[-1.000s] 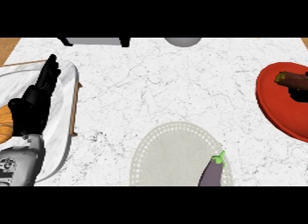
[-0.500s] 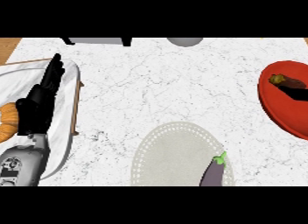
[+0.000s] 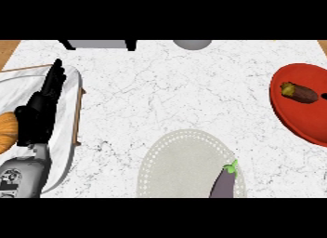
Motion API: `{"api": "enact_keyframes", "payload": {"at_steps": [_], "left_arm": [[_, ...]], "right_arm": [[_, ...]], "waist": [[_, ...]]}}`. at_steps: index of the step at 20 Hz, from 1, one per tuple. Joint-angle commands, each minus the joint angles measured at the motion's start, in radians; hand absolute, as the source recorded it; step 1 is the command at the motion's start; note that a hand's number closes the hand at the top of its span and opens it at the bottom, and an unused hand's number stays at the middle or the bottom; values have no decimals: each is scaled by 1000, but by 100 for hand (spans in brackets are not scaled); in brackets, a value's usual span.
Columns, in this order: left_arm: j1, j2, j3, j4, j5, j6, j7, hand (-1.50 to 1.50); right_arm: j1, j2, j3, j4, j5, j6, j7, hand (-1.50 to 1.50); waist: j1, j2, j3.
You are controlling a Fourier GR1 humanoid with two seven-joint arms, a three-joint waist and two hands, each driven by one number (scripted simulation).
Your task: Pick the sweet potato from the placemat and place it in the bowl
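So the white marble counter top [image 3: 166,88] takes up pretty much the whole view, with wood showing at the far corners. Over at my right edge sits the big red bowl [image 3: 300,121], and the brown sweet potato [image 3: 300,92] is lying inside it, up in the far part, not on the mat at all. On my left there's a large white oval plate [image 3: 70,139] resting on a wooden board, and an orange croissant [image 3: 4,135] lies on that plate near the edge of view. Near the bottom middle is the pale grey round placemat [image 3: 183,162] with a dotted border; a dark purple eggplant [image 3: 225,185] with a little green stem lies across its right rim, partly cut off at the bottom. My left hand [image 3: 37,111] is parked above the plate, black fingers straight and pointing away from me, holding nothing. Of my right hand only a black fingertip is in view, at the right edge over the bowl.
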Motion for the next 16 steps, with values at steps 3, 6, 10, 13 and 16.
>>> {"api": "enact_keyframes", "payload": {"at_steps": [3, 6, 10, 13, 16], "left_arm": [[-7, -4, -2, -19, -8, -4, 26, 0], [9, 17, 41, 20, 30, -32, -14, 0], [48, 10, 29, -31, 6, -26, -18, 0], [101, 21, 46, -74, 15, -38, -30, 0], [-51, 31, 56, -7, -10, -25, 59, 0]], "right_arm": [[39, -132, -74, 37, -101, 217, -25, -150], [180, -78, -90, 6, -151, 310, -135, -150], [257, -156, -90, 29, -170, 433, -205, -150], [318, -155, -77, -14, -191, 503, -234, -150], [369, -154, -58, -40, -194, 548, -277, -150]], "waist": [[-12, -4, 0], [-32, -12, -2], [-19, -8, -1], [-22, -11, -2], [-30, -9, -2]]}}
